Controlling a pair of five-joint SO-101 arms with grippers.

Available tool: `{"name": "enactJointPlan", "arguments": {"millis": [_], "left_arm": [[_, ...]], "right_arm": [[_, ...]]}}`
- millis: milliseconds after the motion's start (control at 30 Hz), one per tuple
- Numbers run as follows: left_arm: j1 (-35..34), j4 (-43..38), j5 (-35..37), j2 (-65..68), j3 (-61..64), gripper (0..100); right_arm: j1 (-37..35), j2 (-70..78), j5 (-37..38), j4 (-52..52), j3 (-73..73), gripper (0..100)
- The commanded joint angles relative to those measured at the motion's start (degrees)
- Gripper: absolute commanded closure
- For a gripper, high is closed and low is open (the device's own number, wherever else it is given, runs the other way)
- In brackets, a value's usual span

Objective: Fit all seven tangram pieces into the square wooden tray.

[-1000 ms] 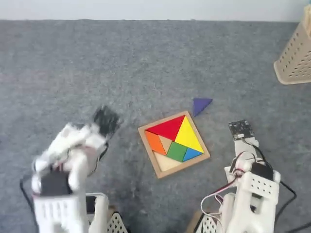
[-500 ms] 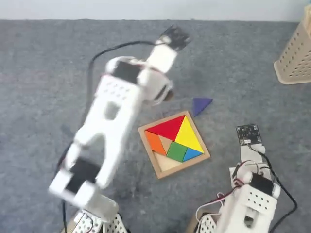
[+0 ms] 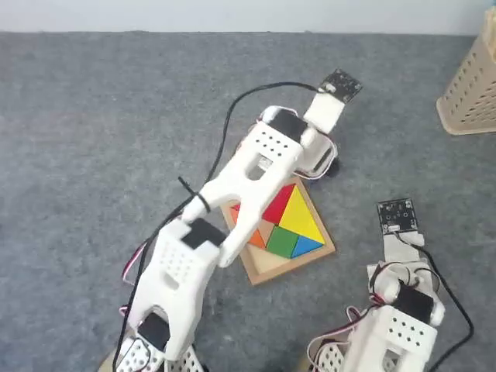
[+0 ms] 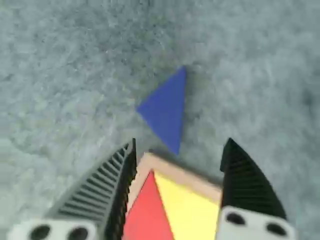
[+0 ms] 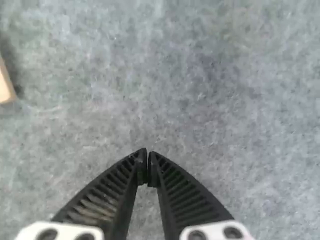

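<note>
The square wooden tray point(image 3: 256, 273) lies mid-table with red point(image 3: 271, 204), yellow point(image 3: 300, 215), orange point(image 3: 246, 229), green point(image 3: 283, 242) and small blue point(image 3: 308, 246) pieces in it. Bare wood shows at its near corner. My left arm point(image 3: 263, 163) stretches over the tray to its far corner. There my left gripper point(image 4: 180, 146) is open, its fingers on either side of the tray corner point(image 4: 161, 163). A dark blue triangle point(image 4: 165, 110) lies on the carpet just beyond that corner. My right gripper point(image 5: 145, 156) is shut and empty above bare carpet, right of the tray.
A beige perforated basket point(image 3: 471, 85) stands at the far right edge. Grey carpet point(image 3: 116, 116) covers the table. My right arm's base point(image 3: 399, 318) sits at the near right, and the tray's edge point(image 5: 5, 85) shows off to one side of its gripper.
My left arm has swung from the near left across the tray to its far corner, and now covers the blue triangle in the high view. The right arm has barely moved.
</note>
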Motion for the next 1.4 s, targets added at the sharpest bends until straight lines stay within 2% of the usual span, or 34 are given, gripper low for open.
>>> {"name": "enactJointPlan", "arguments": {"millis": [0,333,833,900,1067,1367], "left_arm": [[-1.32,-6.42,4.31,2.29,-3.91,74],[-3.6,-5.89,4.22,15.56,-16.75,74],[-3.52,9.49,4.04,34.2,-47.25,74],[-3.16,12.31,2.2,35.43,-50.07,74],[-2.2,16.88,0.35,36.75,-53.32,74],[-1.93,12.84,0.18,37.27,-53.32,74]], "right_arm": [[0.84,-1.01,0.97,0.92,0.18,98.9],[0.84,-1.1,0.97,0.92,0.18,98.9],[0.84,-1.1,0.97,0.92,0.26,98.9],[0.84,-1.1,0.97,0.92,0.26,98.9],[0.84,-1.1,0.97,0.92,0.26,98.9],[0.84,-1.19,0.97,0.92,0.26,98.9]]}}
